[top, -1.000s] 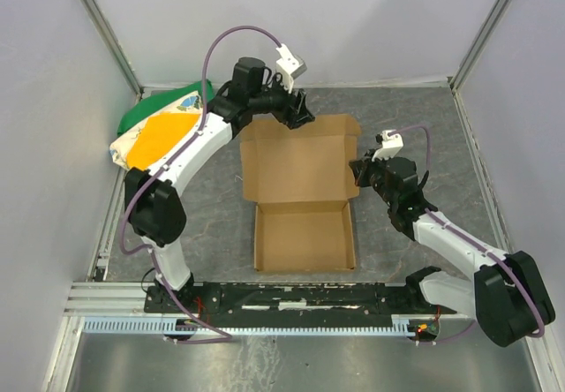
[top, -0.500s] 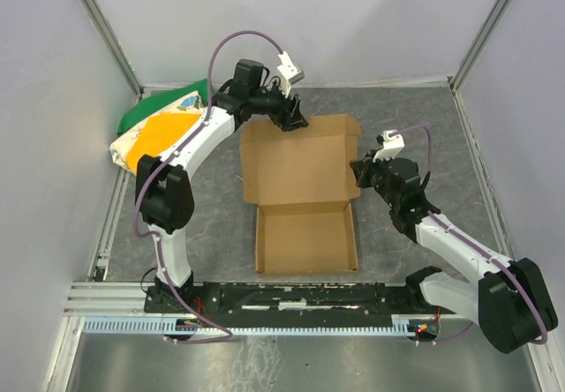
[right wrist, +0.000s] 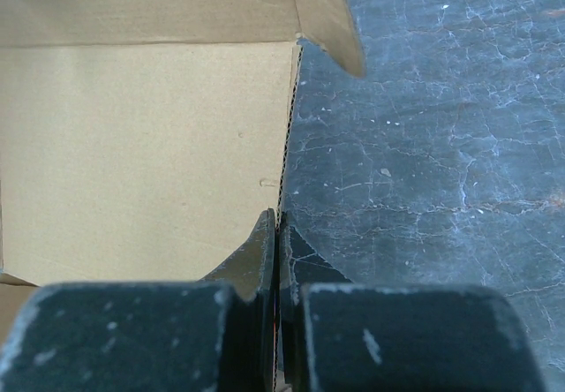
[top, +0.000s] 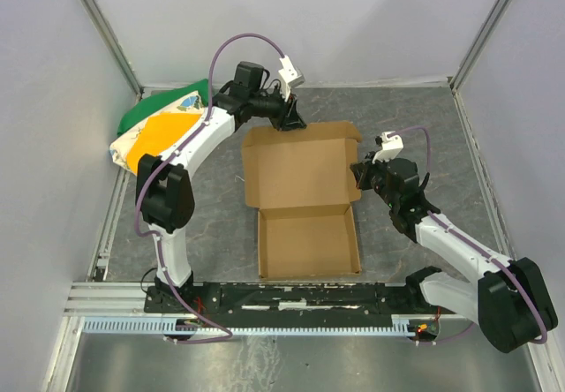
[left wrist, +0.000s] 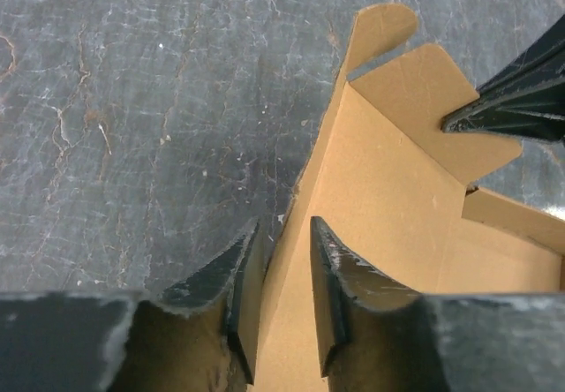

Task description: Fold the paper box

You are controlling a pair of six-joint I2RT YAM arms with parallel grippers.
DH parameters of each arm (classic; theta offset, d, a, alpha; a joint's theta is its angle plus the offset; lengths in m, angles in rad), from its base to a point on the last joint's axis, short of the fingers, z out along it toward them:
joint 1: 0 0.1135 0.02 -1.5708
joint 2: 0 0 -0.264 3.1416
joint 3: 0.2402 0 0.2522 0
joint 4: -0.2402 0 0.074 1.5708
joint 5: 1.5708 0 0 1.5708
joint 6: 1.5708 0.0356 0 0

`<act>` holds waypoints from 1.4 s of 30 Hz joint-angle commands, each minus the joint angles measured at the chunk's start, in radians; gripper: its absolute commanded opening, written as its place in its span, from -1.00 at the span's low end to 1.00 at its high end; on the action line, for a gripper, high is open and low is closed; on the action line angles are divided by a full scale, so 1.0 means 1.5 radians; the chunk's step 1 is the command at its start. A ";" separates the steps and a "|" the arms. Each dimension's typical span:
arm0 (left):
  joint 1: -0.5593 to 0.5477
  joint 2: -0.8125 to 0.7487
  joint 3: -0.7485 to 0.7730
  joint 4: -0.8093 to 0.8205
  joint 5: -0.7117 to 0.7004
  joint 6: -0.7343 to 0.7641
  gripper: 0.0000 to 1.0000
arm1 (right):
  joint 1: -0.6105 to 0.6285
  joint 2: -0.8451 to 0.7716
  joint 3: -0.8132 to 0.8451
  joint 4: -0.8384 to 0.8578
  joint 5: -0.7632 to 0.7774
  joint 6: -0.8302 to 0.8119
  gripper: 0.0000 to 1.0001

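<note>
Brown cardboard, the paper box (top: 300, 176) lies in the middle of the grey table (top: 415, 118), between the two arms, and it is not yet closed. In the top view its near half looks like a shallow tray with low walls already standing, and the far half, which I take for the lid, is spread open behind it with its flaps only partly raised. The left gripper (top: 289, 120) is at the far edge of this lid. In the left wrist view its fingers (left wrist: 240, 277) stand close on both sides of an upright flap (left wrist: 371, 171), but I cannot tell if they already pinch it or only straddle it. The right gripper (top: 359, 177) is at the right edge of the lid. In the right wrist view its fingers (right wrist: 260, 251) are pressed together on the thin corrugated edge (right wrist: 287, 145) of the side wall, so it grips the box there. By my judgement the task is perhaps at the middle: the tray is formed, and the work is now on the lid. What remains, I think, is to stand the lid's flaps fully, to bring the lid over the tray and to tuck the tabs in. A green, yellow and white cloth bundle (top: 154, 136) lies at the far left, well apart from the box.
</note>
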 commanded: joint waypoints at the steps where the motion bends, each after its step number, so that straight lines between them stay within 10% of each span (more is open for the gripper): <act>1: 0.002 -0.035 -0.019 0.005 0.032 0.036 -0.13 | 0.003 -0.002 0.022 0.020 0.000 -0.003 -0.97; 4: 0.001 -0.034 -0.039 0.013 0.029 0.041 0.16 | 0.003 -0.004 0.022 0.021 -0.002 -0.001 -0.97; 12: -0.001 -0.013 -0.038 0.013 0.010 0.032 -0.03 | 0.003 -0.005 0.024 0.018 -0.001 -0.002 -0.97; 23: 0.001 -0.018 -0.040 0.076 -0.074 0.010 0.42 | 0.003 -0.005 0.020 0.024 -0.006 0.000 -0.97; 42: 0.033 0.039 -0.053 0.101 0.105 -0.059 0.51 | 0.003 -0.006 0.018 0.029 -0.021 0.000 -0.97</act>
